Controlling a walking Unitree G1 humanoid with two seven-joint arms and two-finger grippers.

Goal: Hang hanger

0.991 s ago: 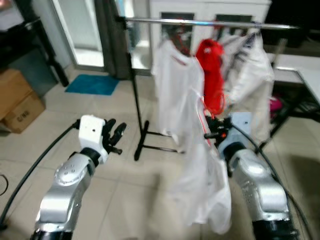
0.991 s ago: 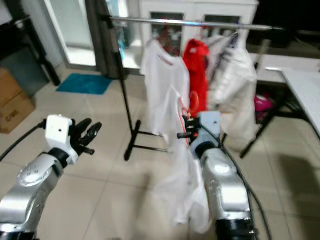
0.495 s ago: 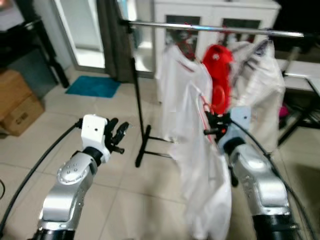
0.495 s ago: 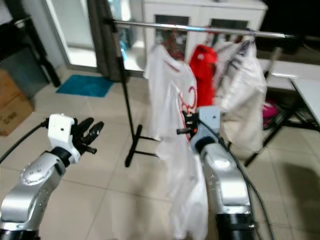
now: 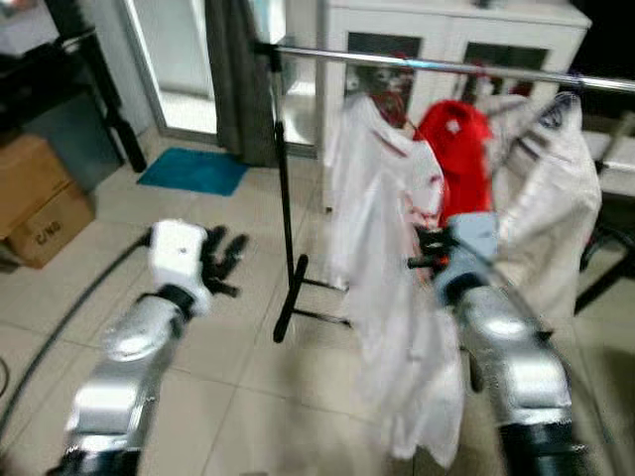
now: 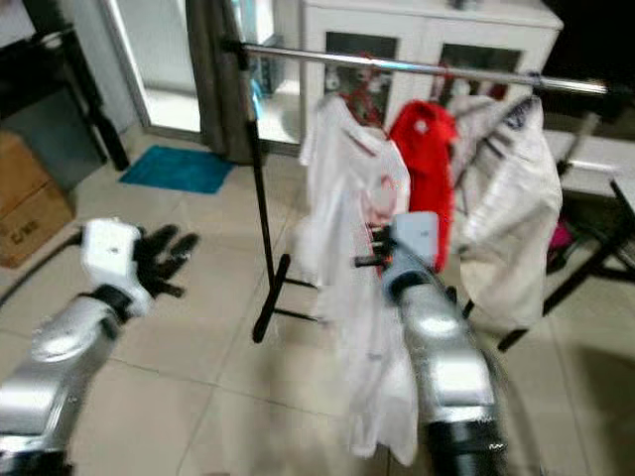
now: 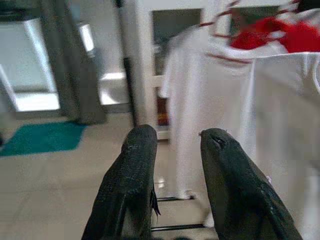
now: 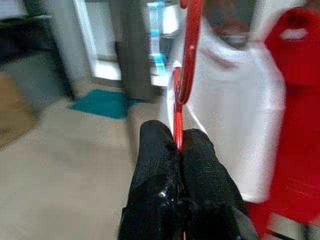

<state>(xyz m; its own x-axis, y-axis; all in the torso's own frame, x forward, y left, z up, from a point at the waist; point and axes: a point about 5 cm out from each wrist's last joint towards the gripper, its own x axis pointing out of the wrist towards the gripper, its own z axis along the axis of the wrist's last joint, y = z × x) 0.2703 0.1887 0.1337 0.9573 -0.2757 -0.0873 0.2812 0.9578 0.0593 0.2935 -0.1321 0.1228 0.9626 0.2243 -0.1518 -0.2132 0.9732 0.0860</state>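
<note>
My right gripper (image 5: 425, 250) is shut on a red hanger (image 8: 178, 116) that carries a white shirt (image 5: 422, 367); the shirt hangs down in front of my right arm. The hanger's red hook (image 8: 192, 47) rises above the fingers (image 8: 160, 165). The clothes rail (image 5: 446, 67) runs across ahead, higher than the gripper. On it hang a white shirt (image 5: 372, 169), a red garment (image 5: 458, 144) and a pale covered garment (image 5: 561, 208). My left gripper (image 5: 220, 263) is held out over the floor left of the rack pole, open with nothing between its fingers (image 7: 135, 170).
The rack's black pole (image 5: 287, 188) and foot (image 5: 296, 315) stand between my arms. A cardboard box (image 5: 40, 203) and a teal mat (image 5: 193, 171) lie to the left. A white cabinet (image 5: 446, 30) stands behind the rail, a table (image 5: 617, 149) at far right.
The whole picture has shifted and the rack looks nearer, so the camera has moved. My right gripper keeps its hold on the hanger; the left stays open.
</note>
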